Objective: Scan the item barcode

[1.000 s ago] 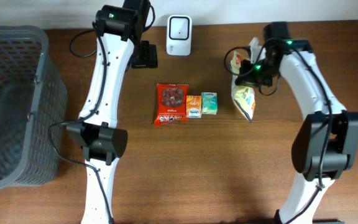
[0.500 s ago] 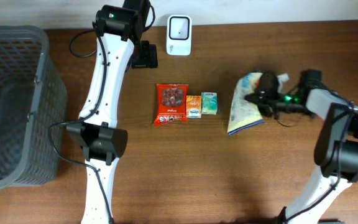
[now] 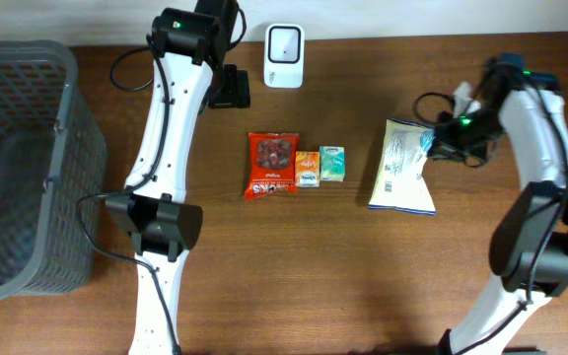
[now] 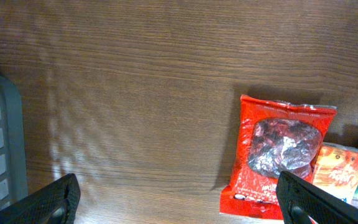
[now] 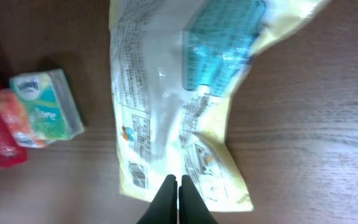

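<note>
Snack bag: you have it lying on the table on the right side, printed back face up, well apart from the white scanner at the far edge. Right gripper sits at the bag's far right corner. In your right wrist view the two fingers are pressed together with no gap, tips above the bag, so the pouch lies unpinched below them. Small print covers the upper face; you cannot pick out a barcode for certain. Left gripper hangs over bare wood with its jaws spread wide and nothing between them, only the two fingertips showing at the lower corners of that view. Mid-table you have a row: red packet, orange box and green box, side by side, just left of the bag. Grey basket stands at the left edge.
</note>
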You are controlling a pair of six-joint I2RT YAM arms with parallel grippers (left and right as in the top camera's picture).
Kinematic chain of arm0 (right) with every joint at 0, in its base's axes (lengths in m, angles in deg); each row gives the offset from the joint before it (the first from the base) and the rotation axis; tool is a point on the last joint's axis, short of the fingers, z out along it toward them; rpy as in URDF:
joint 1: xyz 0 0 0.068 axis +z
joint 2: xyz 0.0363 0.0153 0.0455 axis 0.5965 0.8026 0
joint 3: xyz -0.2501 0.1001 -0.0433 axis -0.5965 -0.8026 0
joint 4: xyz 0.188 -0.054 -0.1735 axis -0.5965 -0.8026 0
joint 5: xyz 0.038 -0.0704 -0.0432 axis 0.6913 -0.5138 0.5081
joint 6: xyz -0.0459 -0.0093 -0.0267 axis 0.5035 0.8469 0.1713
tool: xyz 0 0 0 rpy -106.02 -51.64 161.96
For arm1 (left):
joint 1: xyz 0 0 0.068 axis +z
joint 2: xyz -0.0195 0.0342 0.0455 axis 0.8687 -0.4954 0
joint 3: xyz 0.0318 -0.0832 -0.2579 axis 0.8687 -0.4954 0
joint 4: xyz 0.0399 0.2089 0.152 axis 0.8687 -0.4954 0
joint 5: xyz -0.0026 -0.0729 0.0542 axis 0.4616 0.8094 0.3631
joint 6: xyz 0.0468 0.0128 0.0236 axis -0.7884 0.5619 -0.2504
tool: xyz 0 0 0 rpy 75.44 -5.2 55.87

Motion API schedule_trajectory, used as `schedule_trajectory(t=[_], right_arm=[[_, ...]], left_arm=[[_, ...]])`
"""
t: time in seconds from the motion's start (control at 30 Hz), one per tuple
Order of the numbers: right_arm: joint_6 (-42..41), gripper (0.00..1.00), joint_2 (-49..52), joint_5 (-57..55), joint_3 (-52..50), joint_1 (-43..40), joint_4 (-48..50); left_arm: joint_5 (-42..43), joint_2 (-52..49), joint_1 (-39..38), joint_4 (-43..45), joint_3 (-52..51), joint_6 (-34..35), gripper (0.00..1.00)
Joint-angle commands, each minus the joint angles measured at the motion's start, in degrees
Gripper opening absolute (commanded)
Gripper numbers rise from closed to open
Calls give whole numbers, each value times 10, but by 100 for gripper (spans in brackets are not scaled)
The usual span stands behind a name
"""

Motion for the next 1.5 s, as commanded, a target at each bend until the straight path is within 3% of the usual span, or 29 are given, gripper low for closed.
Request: schedule_trajectory(t=[0.0, 0.1, 0.27, 0.4, 0.5, 0.57, 0.63, 0.83, 0.87, 1.0, 1.03, 1.1, 1.23, 1.4, 1.47], right_arm=[[0, 4, 13, -92, -6, 47, -2], [-41, 4, 44, -107, -7, 72, 1], [-41, 4, 84, -110, -66, 81, 41], [-53, 4, 81, -110, -12, 80, -31], [-53, 10, 81, -123, 90, 80, -106], [-53, 22, 81, -158, 106, 80, -89], [-54, 22, 82, -213, 85, 80, -43], [-53, 21, 83, -198, -92, 82, 195], [-54, 4, 82, -218, -98, 80, 186], [-66, 5, 63, -229, -11, 74, 68], [-66, 12, 62, -209, 36, 74, 10], [-66, 42, 62, -118, 89, 74, -71], [-66, 31, 63, -78, 41, 83, -117], [-71, 21, 63, -78, -104, 99, -7], [-73, 10, 63, -62, -144, 100, 21]], left_arm=[[2, 0, 1, 0, 4, 6, 99], [2, 0, 1, 0, 4, 6, 99], [2, 0, 1, 0, 4, 6, 99], [2, 0, 1, 0, 4, 6, 99], [2, 0, 1, 0, 4, 6, 99], [2, 0, 1, 0, 4, 6, 99], [2, 0, 1, 0, 4, 6, 99], [2, 0, 1, 0, 4, 6, 99], [2, 0, 1, 0, 4, 6, 99], [2, 0, 1, 0, 4, 6, 99], [2, 0, 1, 0, 4, 6, 99], [2, 0, 1, 0, 4, 6, 99], [2, 0, 1, 0, 4, 6, 99], [2, 0, 1, 0, 4, 6, 99], [2, 0, 1, 0, 4, 6, 99]])
